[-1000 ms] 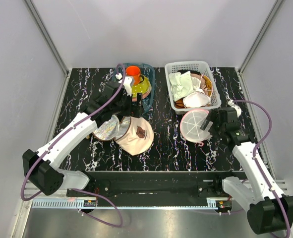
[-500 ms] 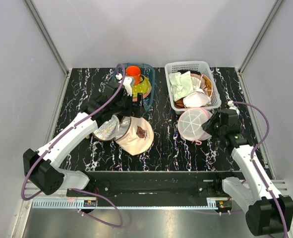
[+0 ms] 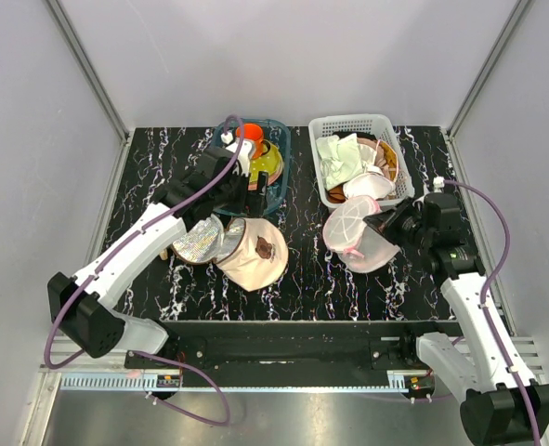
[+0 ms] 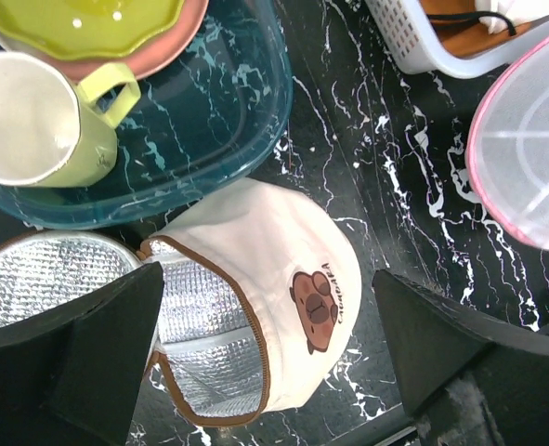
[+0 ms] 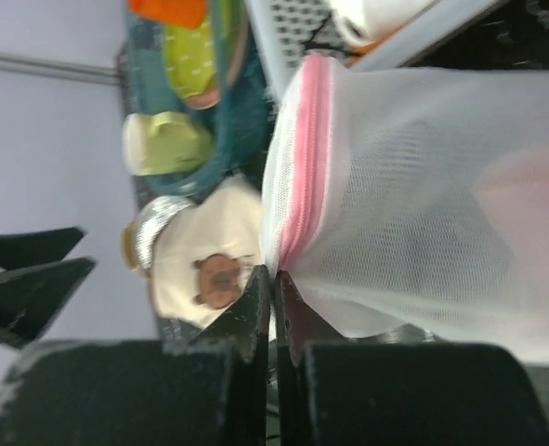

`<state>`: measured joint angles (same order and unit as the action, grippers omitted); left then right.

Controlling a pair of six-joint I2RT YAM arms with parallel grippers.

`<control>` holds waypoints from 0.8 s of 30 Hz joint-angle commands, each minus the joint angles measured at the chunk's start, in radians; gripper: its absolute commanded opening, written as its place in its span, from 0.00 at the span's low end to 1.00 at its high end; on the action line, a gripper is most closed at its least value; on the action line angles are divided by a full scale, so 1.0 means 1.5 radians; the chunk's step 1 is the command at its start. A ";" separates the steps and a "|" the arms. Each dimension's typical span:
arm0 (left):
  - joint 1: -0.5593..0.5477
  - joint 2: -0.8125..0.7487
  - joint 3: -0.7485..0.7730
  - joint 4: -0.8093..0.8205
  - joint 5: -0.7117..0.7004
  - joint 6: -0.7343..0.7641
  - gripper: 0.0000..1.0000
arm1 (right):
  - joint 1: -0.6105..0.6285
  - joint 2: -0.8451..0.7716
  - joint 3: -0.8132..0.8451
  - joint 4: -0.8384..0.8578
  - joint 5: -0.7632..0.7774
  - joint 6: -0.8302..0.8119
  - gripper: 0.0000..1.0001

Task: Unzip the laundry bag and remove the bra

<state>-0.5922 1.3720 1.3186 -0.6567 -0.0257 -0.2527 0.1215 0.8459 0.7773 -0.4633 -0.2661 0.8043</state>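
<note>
The laundry bag (image 3: 353,234), white mesh with a pink zip rim, stands tilted on its edge in front of the basket. It also fills the right wrist view (image 5: 413,177) and shows at the right edge of the left wrist view (image 4: 534,158). My right gripper (image 3: 379,223) (image 5: 274,277) is shut, pinching the bag at the lower end of its pink rim. The bra shows only as a faint pink patch (image 5: 525,200) through the mesh. My left gripper (image 3: 244,190) (image 4: 267,279) hangs wide open above the beige foil-lined bag, holding nothing.
A beige foil-lined bag with a brown bear (image 3: 257,255) (image 4: 293,279) lies open, its silver-lined lid beside it. A teal tub (image 3: 282,158) holds cups and plates. A white basket (image 3: 348,122) at the back holds cloths and a white domed item.
My right gripper has gone from open to shut on the bag's rim and moved up and back. The bag has tipped from lying flat onto its edge, shifting left. The left arm moved slightly.
</note>
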 commanded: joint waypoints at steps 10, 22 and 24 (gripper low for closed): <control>0.000 -0.028 0.042 0.014 0.073 0.056 0.99 | 0.001 0.078 0.053 0.068 -0.136 0.054 0.00; -0.007 0.005 -0.028 0.045 0.197 -0.029 0.99 | 0.001 0.096 0.063 -0.069 0.048 -0.066 0.73; -0.009 0.012 -0.049 0.068 0.242 -0.060 0.99 | 0.001 0.070 0.044 -0.097 0.068 -0.082 0.76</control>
<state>-0.6003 1.3811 1.2934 -0.6403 0.2184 -0.2523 0.1219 1.0309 0.8276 -0.5068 -0.2939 0.7822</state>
